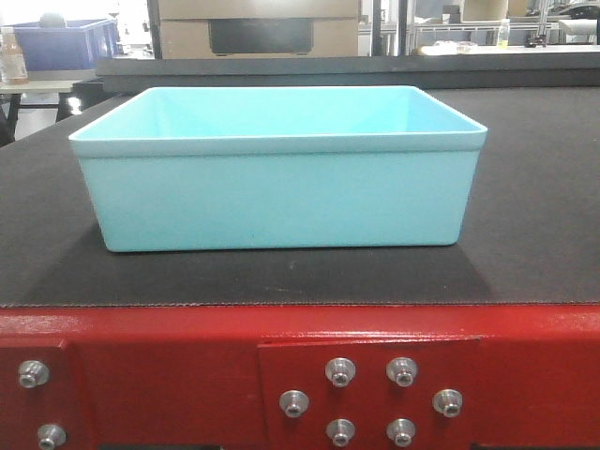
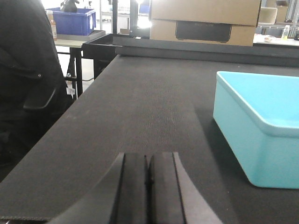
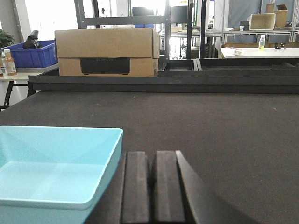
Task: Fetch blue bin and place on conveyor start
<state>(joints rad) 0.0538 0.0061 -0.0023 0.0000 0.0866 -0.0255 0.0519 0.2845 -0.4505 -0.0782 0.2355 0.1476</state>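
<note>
Blue bin [image 1: 277, 187] sits upright and open-topped on the conveyor belt [image 1: 534, 216], near the front edge, just behind the red frame [image 1: 169, 375] with its silver bolt heads [image 1: 340, 371]; nothing visible inside it. It rests flat on the dark matte belt, long side facing the front camera, roughly centred across the frame. Neither gripper touches it. Left gripper [image 2: 148, 186]: fingers pressed together, nothing between them, hovering low over the belt; the bin's near corner is to its right and slightly ahead, clearly apart from the pads, bare belt in between. Right gripper [image 3: 153, 186]: fingers also closed against each other, holding nothing; the bin's rim corner is just beside the left finger in the right wrist view, on the gripper's left, and I can't tell whether there's contact there, though it looks like a thin gap. So the bin lies between the two grippers, outside both sets of jaws. Beyond the belt: a dark rail runs across the far end, with stacked cardboard boxes [image 3: 106, 51] behind it. Dark blue crate [image 3: 29, 55] on a side table far left, bottle [image 3: 8, 64] next to it. White table with a small bottle far right in the right wrist view. A dark-clothed person [image 2: 25, 70] stands at the left edge of the left wrist view, beside the belt.
</note>
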